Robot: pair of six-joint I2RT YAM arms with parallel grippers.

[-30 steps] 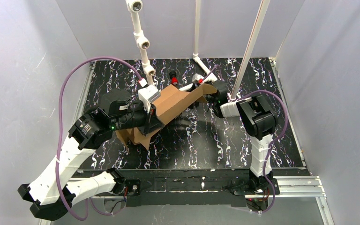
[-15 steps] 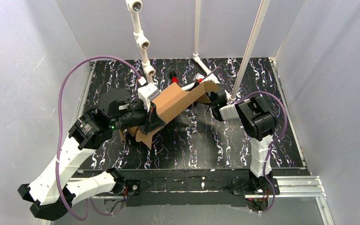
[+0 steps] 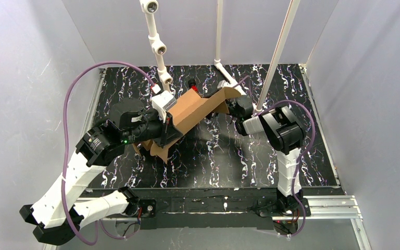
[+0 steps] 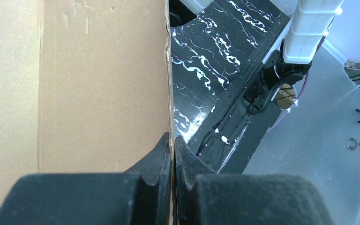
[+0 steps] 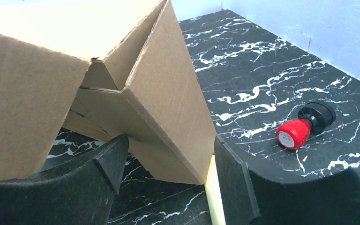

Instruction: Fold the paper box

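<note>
The paper box (image 3: pixel 195 110) is a brown cardboard piece held tilted above the black marbled table (image 3: pixel 224 156), its flaps partly bent. My left gripper (image 3: pixel 171 126) is shut on one edge of it; in the left wrist view the fingers (image 4: pixel 161 154) pinch the thin cardboard edge, with a broad panel (image 4: pixel 98 84) to their left. My right gripper (image 3: pixel 233 107) is at the box's far right end. Its jaws (image 5: pixel 168 161) stand open, and a folded corner flap (image 5: pixel 168 108) hangs between the two fingers (image 5: pixel 108 164) without being pinched.
A red-capped black item (image 5: pixel 293 132) lies on the table behind the box (image 3: pixel 193 84). White pipe posts (image 3: pixel 159 49) and a slanted pole (image 3: pixel 278 52) stand at the back. A pale strip (image 5: pixel 214 197) runs beside my right finger. Grey walls close in both sides.
My right gripper's jaws have spread wider around the flap. The box's right end has shifted slightly toward the back, and the right arm has moved with it. The left grip is unchanged.
</note>
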